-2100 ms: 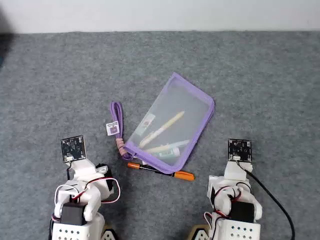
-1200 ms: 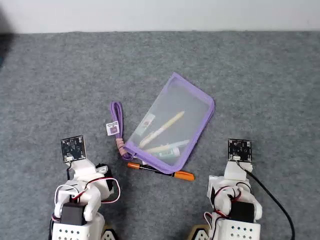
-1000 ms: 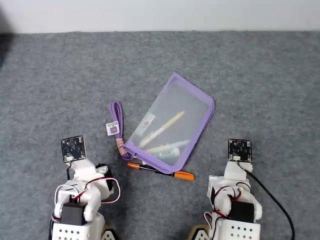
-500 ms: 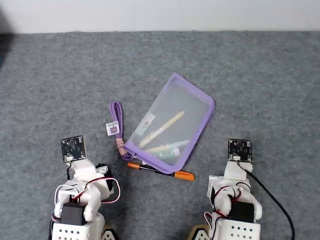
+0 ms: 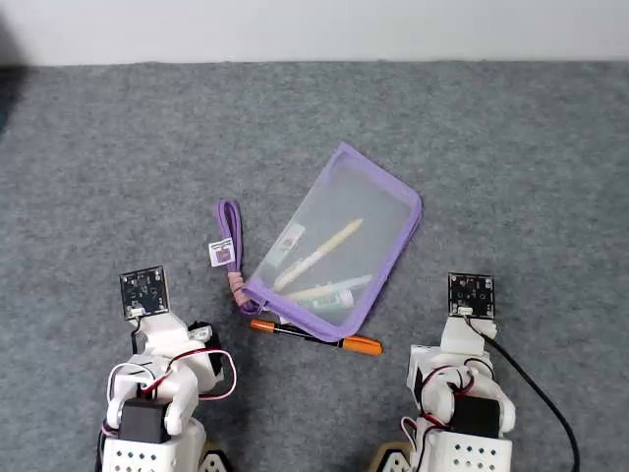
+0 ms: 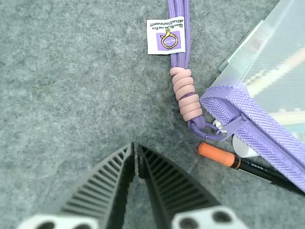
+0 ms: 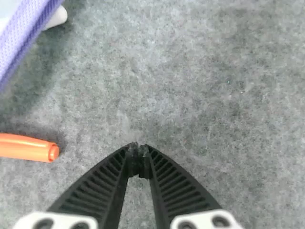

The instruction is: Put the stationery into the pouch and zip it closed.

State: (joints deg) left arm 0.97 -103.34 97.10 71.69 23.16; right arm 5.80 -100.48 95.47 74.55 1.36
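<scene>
A clear pouch with purple trim point(image 5: 337, 240) lies at an angle in the middle of the grey mat, with a pencil and other stationery inside. Its purple strap with pink beads point(image 5: 230, 236) point(image 6: 183, 90) and a tag trails off its near left corner, where the zipper pull point(image 6: 220, 130) sits. An orange-capped black pen point(image 5: 316, 336) point(image 6: 237, 162) lies on the mat just outside the pouch's near edge; its orange cap point(image 7: 27, 147) is near my right gripper. My left gripper point(image 6: 136, 148) is shut, short of the strap. My right gripper point(image 7: 137, 147) is shut over bare mat.
Both arms sit folded at the near edge, left point(image 5: 157, 379) and right point(image 5: 462, 379). A pale wall strip point(image 5: 314, 29) runs along the far edge of the grey mat point(image 5: 511, 157).
</scene>
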